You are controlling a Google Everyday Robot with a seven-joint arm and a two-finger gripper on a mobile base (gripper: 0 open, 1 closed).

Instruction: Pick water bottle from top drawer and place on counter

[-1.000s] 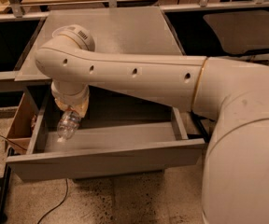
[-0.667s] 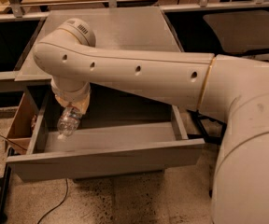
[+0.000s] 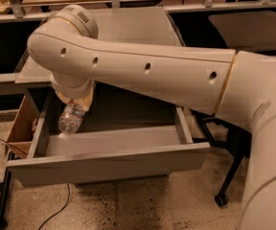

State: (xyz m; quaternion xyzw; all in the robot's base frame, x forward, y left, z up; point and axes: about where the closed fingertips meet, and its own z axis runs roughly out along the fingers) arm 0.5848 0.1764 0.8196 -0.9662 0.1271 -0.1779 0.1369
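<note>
Hanging from gripper (image 3: 76, 101), water bottle (image 3: 71, 120) tilted over top drawer (image 3: 109, 163) left end.

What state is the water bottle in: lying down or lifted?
Lifted: the water bottle hangs tilted from the gripper, over the top drawer.

- My cream gripper (image 3: 76, 101) sat above the grey drawer (image 3: 109, 164), clamped on the clear bottle (image 3: 71, 119).
- My arm (image 3: 147, 71) was cream with dark dots.
- The counter (image 3: 128, 25) was matte grey.
</note>
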